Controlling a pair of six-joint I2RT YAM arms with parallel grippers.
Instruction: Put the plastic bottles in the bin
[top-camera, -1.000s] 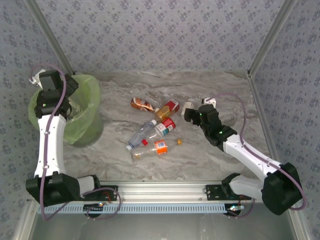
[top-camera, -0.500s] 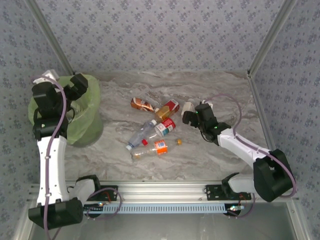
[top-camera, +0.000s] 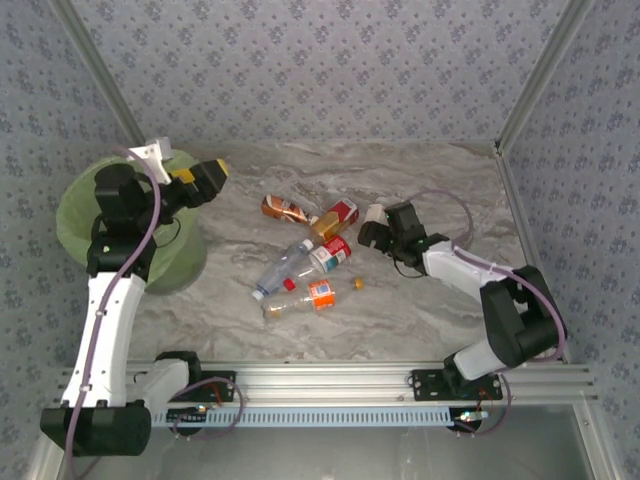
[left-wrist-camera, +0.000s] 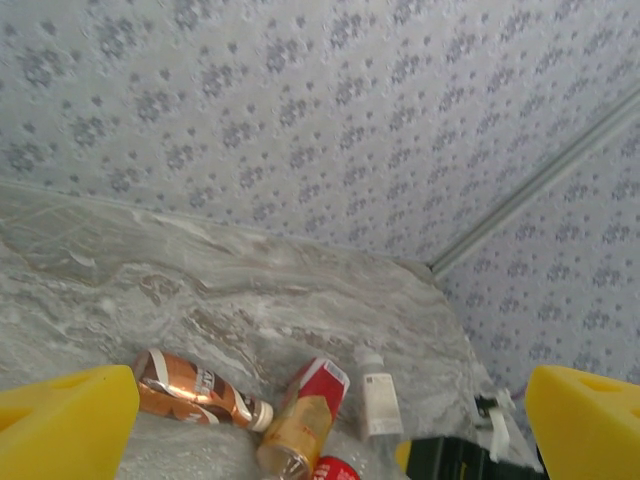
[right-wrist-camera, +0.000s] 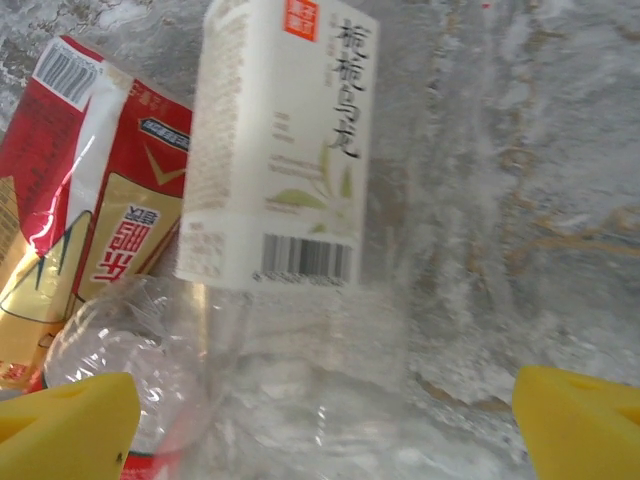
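A robot lab's test booth
Flower-patterned walls (top-camera: 320, 70) and metal corner posts (top-camera: 533, 80) are closing in the marbled bench (top-camera: 420, 330) ahead of the jaws.

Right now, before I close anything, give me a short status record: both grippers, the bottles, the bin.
left gripper: open, empty, raised beside the bin
right gripper: open, a finger on either side of the white-label bottle, not gripping it
loose bottles: six counting that one, lying clustered on the table
bin contents: cannot tell
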